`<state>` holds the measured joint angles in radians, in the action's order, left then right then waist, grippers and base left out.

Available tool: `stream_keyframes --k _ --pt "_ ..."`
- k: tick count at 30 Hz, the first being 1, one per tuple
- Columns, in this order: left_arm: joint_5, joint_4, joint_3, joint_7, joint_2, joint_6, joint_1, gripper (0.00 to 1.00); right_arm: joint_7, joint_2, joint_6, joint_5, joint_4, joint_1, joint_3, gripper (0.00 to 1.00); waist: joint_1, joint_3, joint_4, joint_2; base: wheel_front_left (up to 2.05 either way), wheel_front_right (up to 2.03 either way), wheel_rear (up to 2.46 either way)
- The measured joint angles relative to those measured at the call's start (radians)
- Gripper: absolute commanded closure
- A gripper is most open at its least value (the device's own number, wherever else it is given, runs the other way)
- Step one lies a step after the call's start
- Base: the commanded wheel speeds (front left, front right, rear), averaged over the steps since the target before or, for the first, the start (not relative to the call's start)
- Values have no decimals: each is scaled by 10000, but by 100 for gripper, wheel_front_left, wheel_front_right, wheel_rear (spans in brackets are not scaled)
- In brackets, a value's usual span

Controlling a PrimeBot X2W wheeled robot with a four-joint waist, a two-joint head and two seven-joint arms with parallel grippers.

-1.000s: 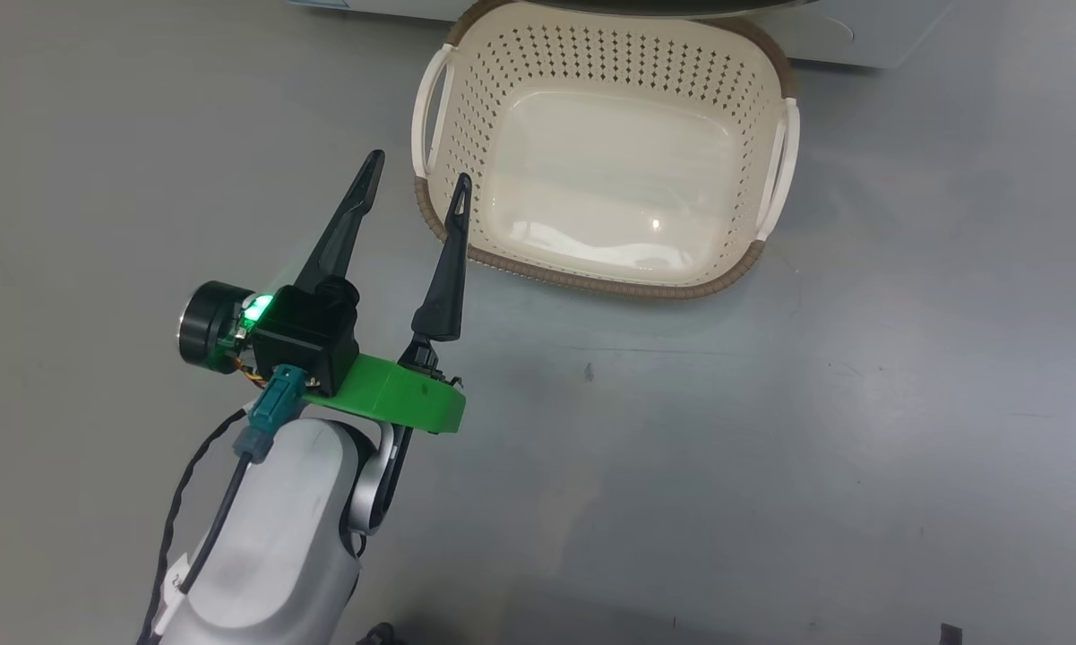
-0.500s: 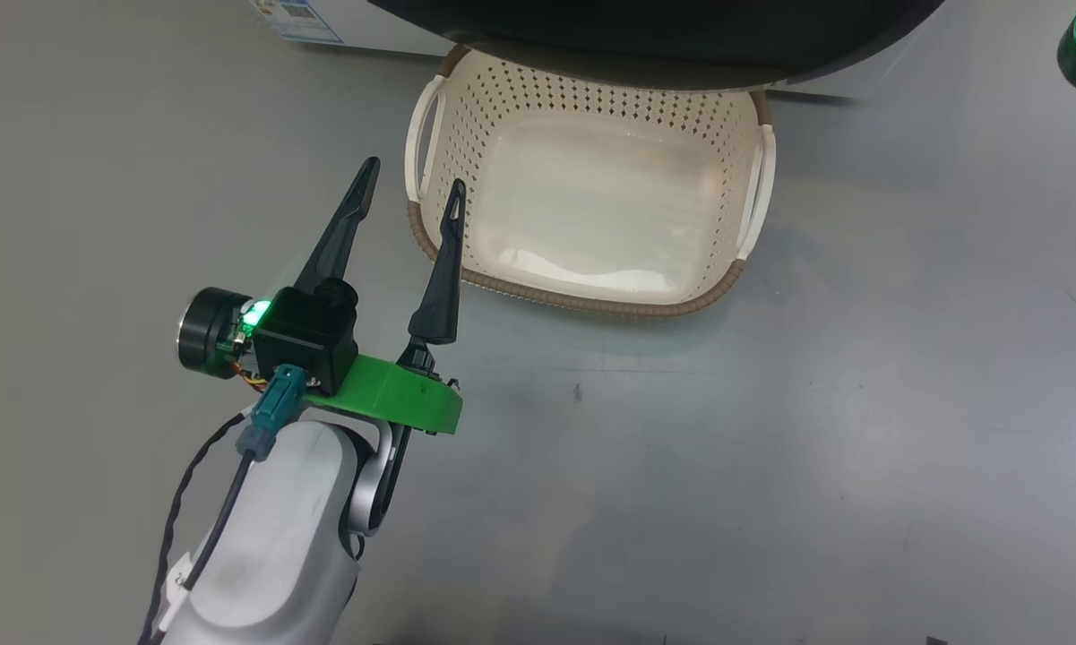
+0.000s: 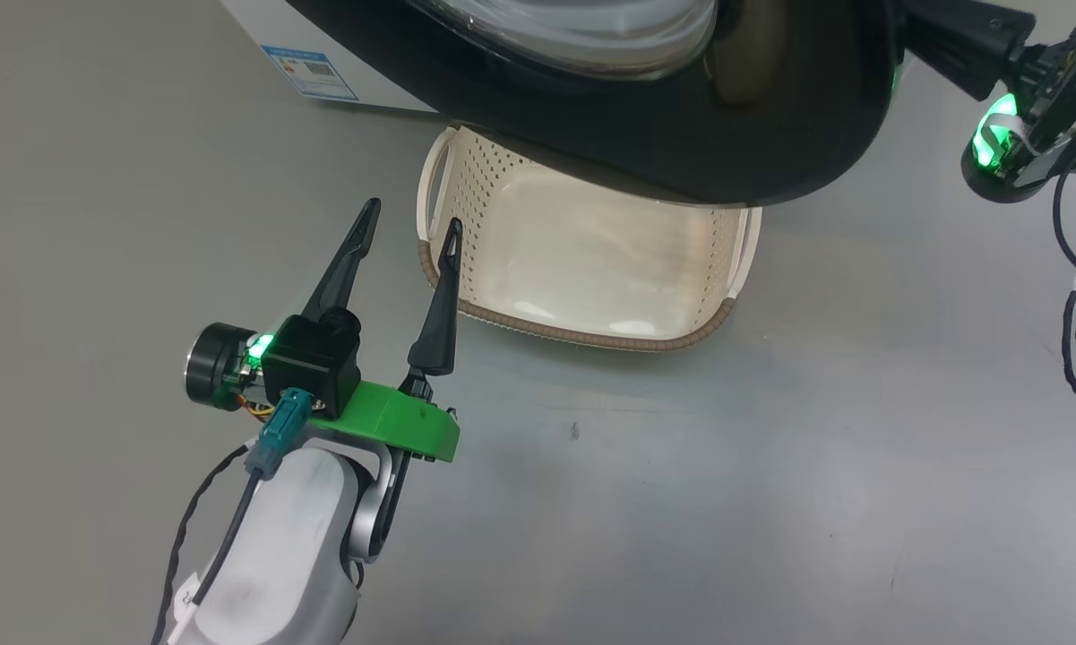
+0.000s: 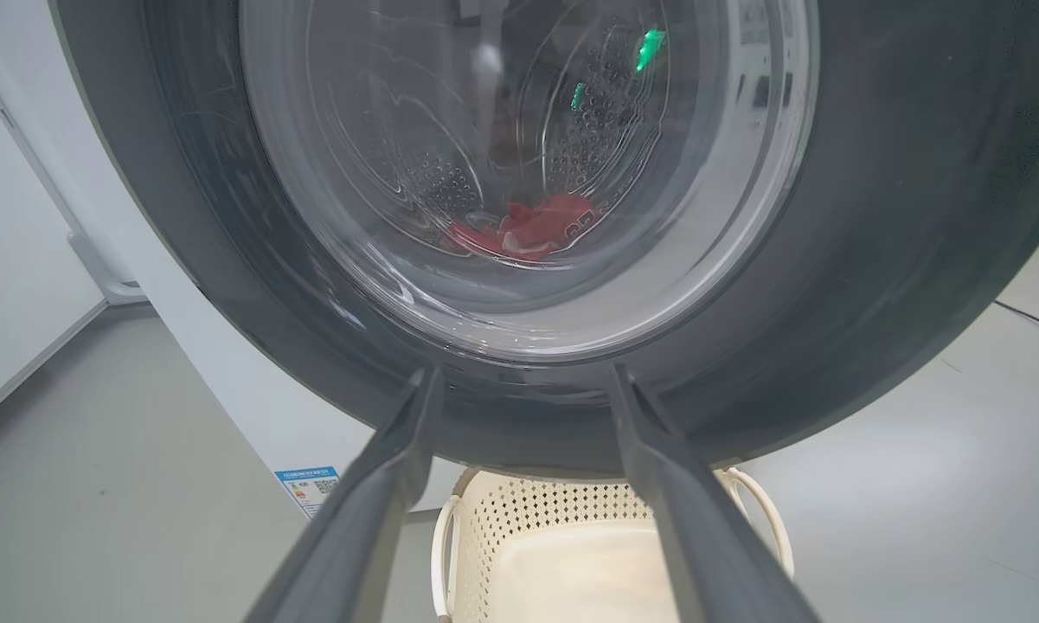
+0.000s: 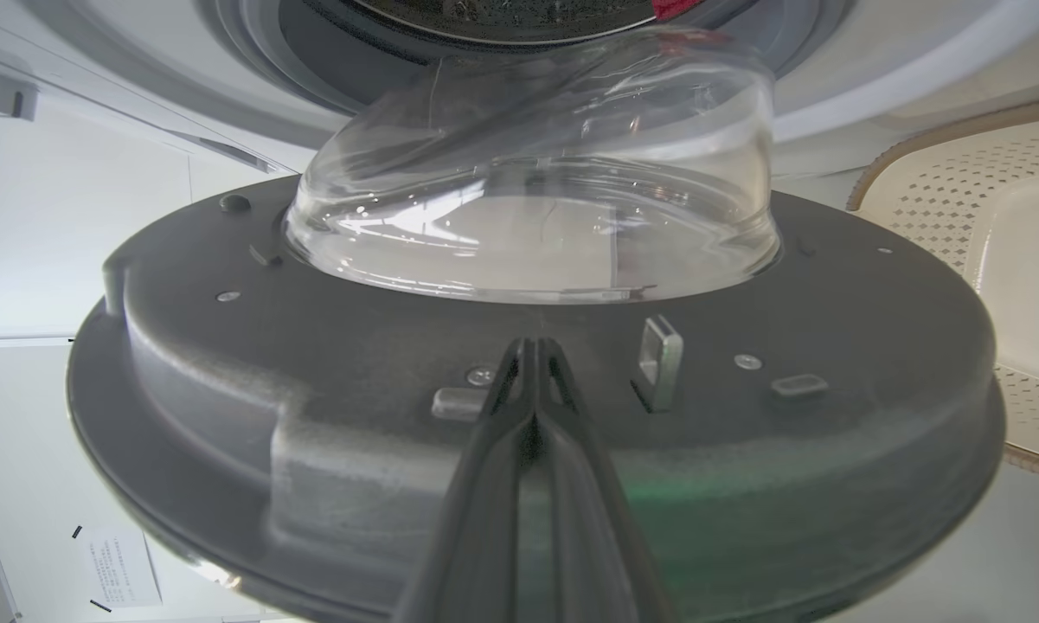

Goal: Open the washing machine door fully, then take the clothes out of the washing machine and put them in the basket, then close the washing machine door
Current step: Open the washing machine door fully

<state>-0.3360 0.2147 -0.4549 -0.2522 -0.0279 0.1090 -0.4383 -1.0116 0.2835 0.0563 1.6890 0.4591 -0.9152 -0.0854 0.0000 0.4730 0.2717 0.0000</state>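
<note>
Green plastic bracket up close, that's the left end effector (image 3: pixel 414 215). Its fingers are spread apart with nothing in them, and it hovers over the grey floor just beside the near left corner of the basket (image 3: pixel 582 333). The basket is empty.

What's new: a second ago the washing machine door (image 3: pixel 770 134) was only a dark sliver past the basket's far rim. Now its black ring hangs over the basket's far half, way more than the head camera's own tilt explains. So the door is swinging out.

The right end effector (image 5: pixel 532 346) has its fingers pressed together, tips against the door's inner face next to the latch. I'd say it's pushing, not gripping.

Behind that is the white washing machine (image 3: pixel 278 27), and the red clothes (image 4: pixel 528 229) lie at the bottom of the drum, visible through the glass. My read is we're mid step one, with nothing unloaded yet.
</note>
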Motion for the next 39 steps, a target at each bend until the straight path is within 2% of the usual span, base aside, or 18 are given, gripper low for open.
stream_keyframes --k 16,27,39 --pt "-67 221 50 0 -2 0 546 0 -395 -731 222 257 -345 1725 -502 100 0 -1065 277 0 0 0 0" --pt "17 372 334 0 -8 2 1024 0 -397 -1705 395 431 -809 2721 -984 100 0 -1733 475 0 0 0 0" --pt "-52 416 293 0 -12 2 1324 0 -268 -1860 483 372 -1158 3890 -1346 100 0 -2207 1062 0 0 0 0"
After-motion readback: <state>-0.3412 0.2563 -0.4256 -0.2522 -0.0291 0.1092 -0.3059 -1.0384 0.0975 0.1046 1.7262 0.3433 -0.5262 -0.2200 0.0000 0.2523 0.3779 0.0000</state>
